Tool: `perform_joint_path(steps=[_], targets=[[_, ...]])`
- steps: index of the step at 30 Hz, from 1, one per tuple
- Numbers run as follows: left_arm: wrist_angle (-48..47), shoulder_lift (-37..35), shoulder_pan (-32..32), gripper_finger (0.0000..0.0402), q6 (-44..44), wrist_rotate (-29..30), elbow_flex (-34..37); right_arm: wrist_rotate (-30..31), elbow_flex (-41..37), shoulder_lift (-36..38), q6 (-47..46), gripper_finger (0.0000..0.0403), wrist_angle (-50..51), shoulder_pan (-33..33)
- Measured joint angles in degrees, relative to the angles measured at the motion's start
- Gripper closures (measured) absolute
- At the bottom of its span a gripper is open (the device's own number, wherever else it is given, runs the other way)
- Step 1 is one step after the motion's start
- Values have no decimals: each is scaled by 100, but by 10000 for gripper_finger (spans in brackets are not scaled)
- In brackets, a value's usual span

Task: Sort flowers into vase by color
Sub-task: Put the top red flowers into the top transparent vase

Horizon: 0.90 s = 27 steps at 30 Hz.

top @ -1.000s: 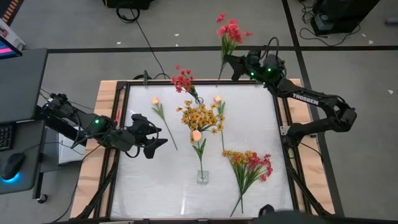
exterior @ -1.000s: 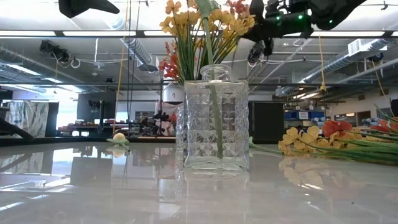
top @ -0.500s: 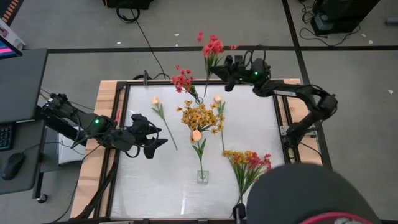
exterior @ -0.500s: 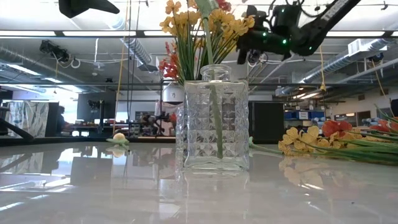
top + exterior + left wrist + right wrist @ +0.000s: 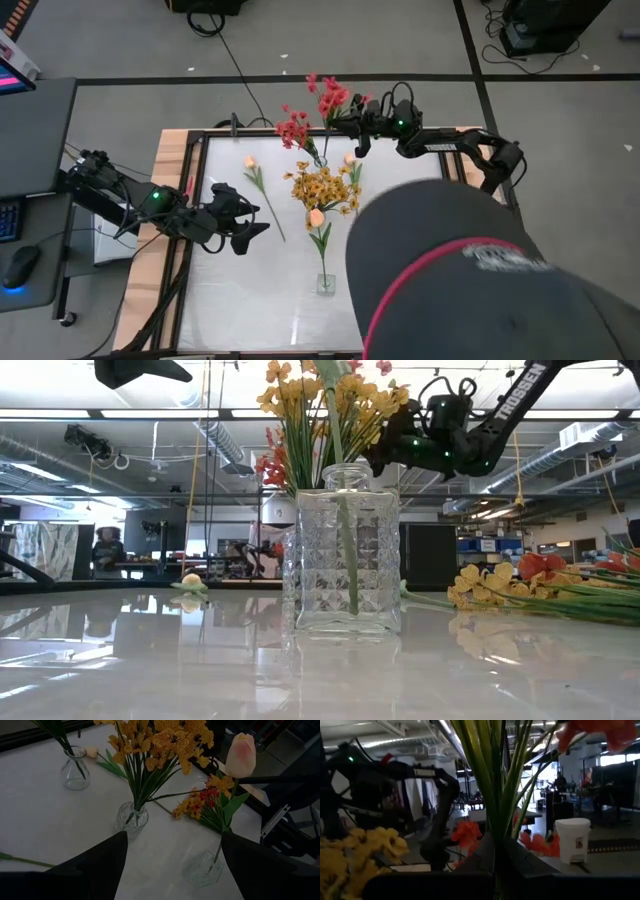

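Observation:
My right gripper point(image 5: 348, 124) is over the table's far edge, shut on a red-blossomed sprig point(image 5: 326, 95), just right of the small vase of red flowers point(image 5: 294, 130). In mid-table stand a vase of yellow-orange flowers point(image 5: 322, 187) and a square glass vase point(image 5: 326, 284) with one peach tulip point(image 5: 316, 217). Another peach tulip point(image 5: 250, 163) lies flat on the table; a third bud point(image 5: 350, 158) shows behind the yellow bunch. My left gripper point(image 5: 252, 217) hangs open over the table's left part, touching nothing. My right gripper pinches the red sprig's bundle of green stems point(image 5: 496, 847) between its two fingers, reaching in from the table's right, roughly level. The sprig is lifted clear. Its red blossoms point(image 5: 326, 95) stick out past the fingers toward the far left.
A person's capped head point(image 5: 470, 280) fills the near right of the high view and hides that part of the table. Red and yellow sprigs point(image 5: 540, 585) lie on the table's right side. A dark frame point(image 5: 200, 140) rims the white tabletop.
My right gripper has carried the red sprig leftward along the far edge, from a little right of the middle to beside the red-flower vase. A person's head has come into the high view from the near right, covering the sprigs lying there.

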<state>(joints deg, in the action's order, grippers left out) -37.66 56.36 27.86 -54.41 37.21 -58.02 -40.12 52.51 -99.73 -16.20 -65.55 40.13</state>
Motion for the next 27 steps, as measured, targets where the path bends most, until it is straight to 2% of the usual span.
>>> perform_joint_path(steps=[27], targets=[[14,-2,0,74,0,2,0,335,0,-56,290,385,607,-187]])
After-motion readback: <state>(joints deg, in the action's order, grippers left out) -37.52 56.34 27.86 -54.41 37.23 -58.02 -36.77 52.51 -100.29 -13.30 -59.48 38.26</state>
